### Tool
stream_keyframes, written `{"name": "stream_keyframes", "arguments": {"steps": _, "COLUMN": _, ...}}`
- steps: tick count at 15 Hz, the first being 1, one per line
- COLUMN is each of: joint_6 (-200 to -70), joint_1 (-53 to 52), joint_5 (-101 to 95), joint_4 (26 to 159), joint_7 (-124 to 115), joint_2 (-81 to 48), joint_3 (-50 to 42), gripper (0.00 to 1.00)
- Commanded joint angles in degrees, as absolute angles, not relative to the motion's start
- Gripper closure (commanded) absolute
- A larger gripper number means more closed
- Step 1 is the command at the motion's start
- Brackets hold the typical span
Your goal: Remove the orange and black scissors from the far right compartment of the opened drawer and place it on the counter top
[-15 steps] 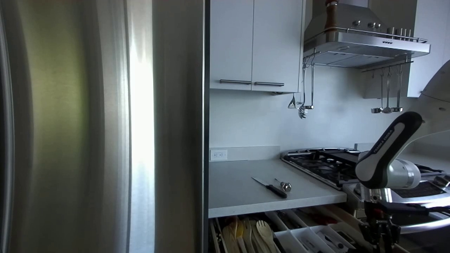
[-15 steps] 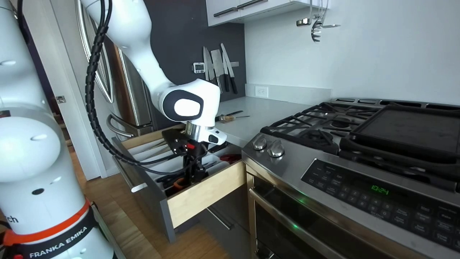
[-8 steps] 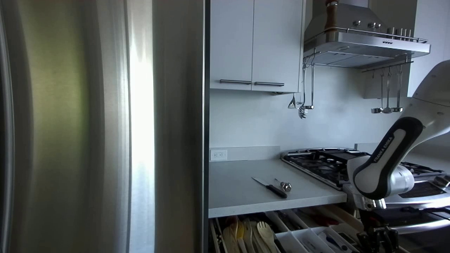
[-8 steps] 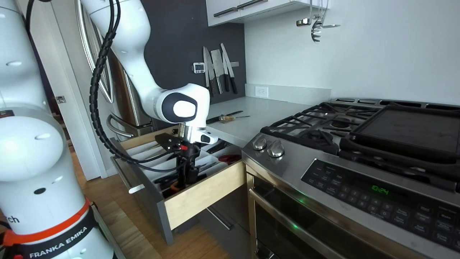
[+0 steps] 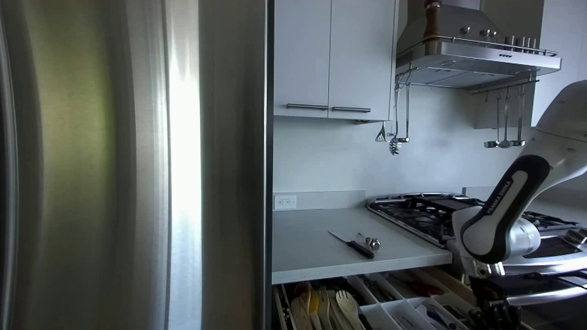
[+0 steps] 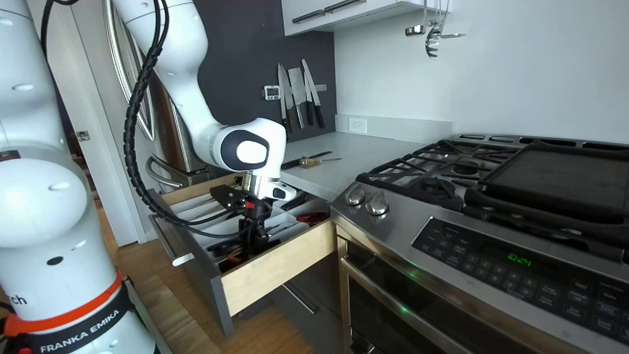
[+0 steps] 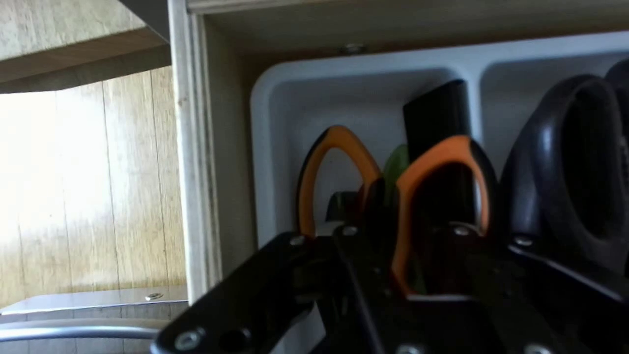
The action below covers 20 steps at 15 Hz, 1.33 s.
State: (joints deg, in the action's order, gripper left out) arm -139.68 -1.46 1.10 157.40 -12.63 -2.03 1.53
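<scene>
Gripper (image 7: 405, 236) down inside pulled-out drawer (image 6: 280, 265), jaws parted over the orange and black scissors (image 7: 405, 196); too dark to tell if touching. Scissors lie in white corner compartment (image 7: 263, 162) by the wooden side wall (image 7: 227, 147), handle loops visible, blades hidden. Black-handled knife (image 5: 360, 249) on counter top (image 5: 307, 238), exterior view

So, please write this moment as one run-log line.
gripper: at scissors, grip unclear | scissors: inside drawer | counter top: scissors not yet placed
</scene>
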Motion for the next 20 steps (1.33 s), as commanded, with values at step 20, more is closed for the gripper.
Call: {"name": "stream_keyframes", "arguments": {"steps": 20, "joint_6": -110.6, "joint_1": -1.4, "joint_5": -2.5, "joint_4": 153.5, "joint_7": 3.0, "joint_2": 23.6, "joint_3": 0.6, "gripper": 0.93}}
